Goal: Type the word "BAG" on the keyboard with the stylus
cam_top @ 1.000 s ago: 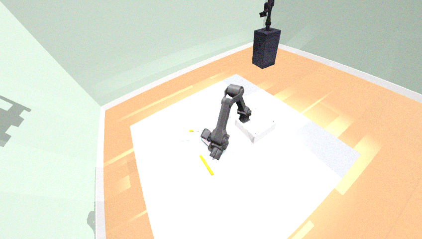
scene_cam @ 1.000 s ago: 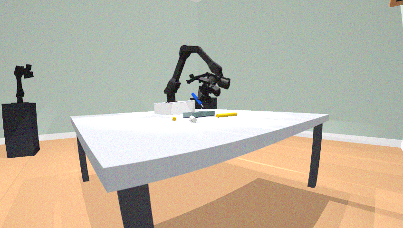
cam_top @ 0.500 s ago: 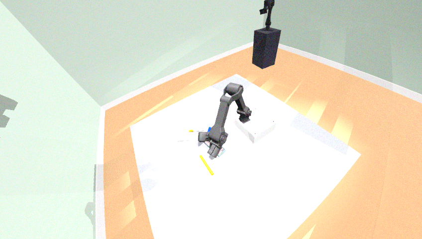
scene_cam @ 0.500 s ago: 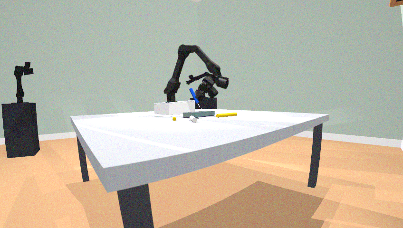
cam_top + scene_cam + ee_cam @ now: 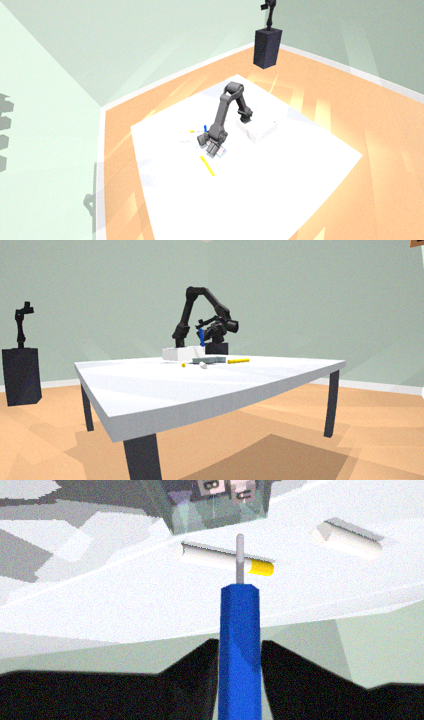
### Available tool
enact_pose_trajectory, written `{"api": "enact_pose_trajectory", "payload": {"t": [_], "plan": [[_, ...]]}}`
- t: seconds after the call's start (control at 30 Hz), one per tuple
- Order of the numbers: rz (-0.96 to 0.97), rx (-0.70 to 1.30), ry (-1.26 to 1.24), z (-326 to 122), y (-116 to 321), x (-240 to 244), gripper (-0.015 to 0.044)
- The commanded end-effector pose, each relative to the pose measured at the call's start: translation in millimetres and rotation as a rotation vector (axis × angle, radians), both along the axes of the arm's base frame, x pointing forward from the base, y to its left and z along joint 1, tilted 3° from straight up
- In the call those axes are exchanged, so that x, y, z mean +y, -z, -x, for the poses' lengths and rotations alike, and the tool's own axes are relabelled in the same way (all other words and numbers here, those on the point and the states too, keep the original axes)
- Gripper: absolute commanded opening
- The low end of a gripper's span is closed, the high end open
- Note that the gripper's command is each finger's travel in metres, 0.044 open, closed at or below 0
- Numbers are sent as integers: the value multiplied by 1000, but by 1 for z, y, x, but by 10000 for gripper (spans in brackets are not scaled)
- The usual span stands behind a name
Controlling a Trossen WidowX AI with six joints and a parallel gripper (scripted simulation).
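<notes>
Nearly closed, the gripper (image 5: pixel 206 130) (image 5: pixel 201 331) (image 5: pixel 239 649) had its fingers pressed on both sides of the blue stylus (image 5: pixel 205 128) (image 5: pixel 201 337) (image 5: pixel 240 615), holding it firmly; the stylus stood nearly upright in the exterior view, its thin grey tip downward and above the table (image 5: pixel 252 184) (image 5: pixel 208 385) (image 5: pixel 100 615). The keyboard (image 5: pixel 221 152) (image 5: pixel 209 360) (image 5: pixel 220 521) lay inward from the table's left corner in the top view, partly hidden by the arm (image 5: pixel 220 114) (image 5: pixel 186 311); its B and U keys showed at the top edge of the wrist view, and the tip was apart from both. A yellow-ended white rod (image 5: pixel 198 131) (image 5: pixel 183 365) (image 5: pixel 212 557) and a plain white rod (image 5: pixel 184 141) (image 5: pixel 203 365) (image 5: pixel 350 540) lay between the keyboard and the top view's left corner; a yellow rod (image 5: pixel 207 165) (image 5: pixel 238 361) lay near the keyboard, toward the table's lower left edge there; the white base block (image 5: pixel 255 136) (image 5: pixel 190 353) sat farther toward the upper right edge.
</notes>
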State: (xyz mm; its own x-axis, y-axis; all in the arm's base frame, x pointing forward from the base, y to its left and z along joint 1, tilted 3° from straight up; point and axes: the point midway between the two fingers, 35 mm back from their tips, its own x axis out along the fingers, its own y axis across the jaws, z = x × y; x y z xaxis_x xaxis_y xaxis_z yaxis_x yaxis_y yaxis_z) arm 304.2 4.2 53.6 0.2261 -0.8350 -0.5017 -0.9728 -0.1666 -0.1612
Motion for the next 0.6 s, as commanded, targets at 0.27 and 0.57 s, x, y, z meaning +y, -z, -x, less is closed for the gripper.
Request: {"api": "enact_pose_trajectory", "payload": {"t": [0.27,0.57], "plan": [[88,149,-98,-1,-6,-10,0],[88,149,-97,-1,27,-11,0]]}}
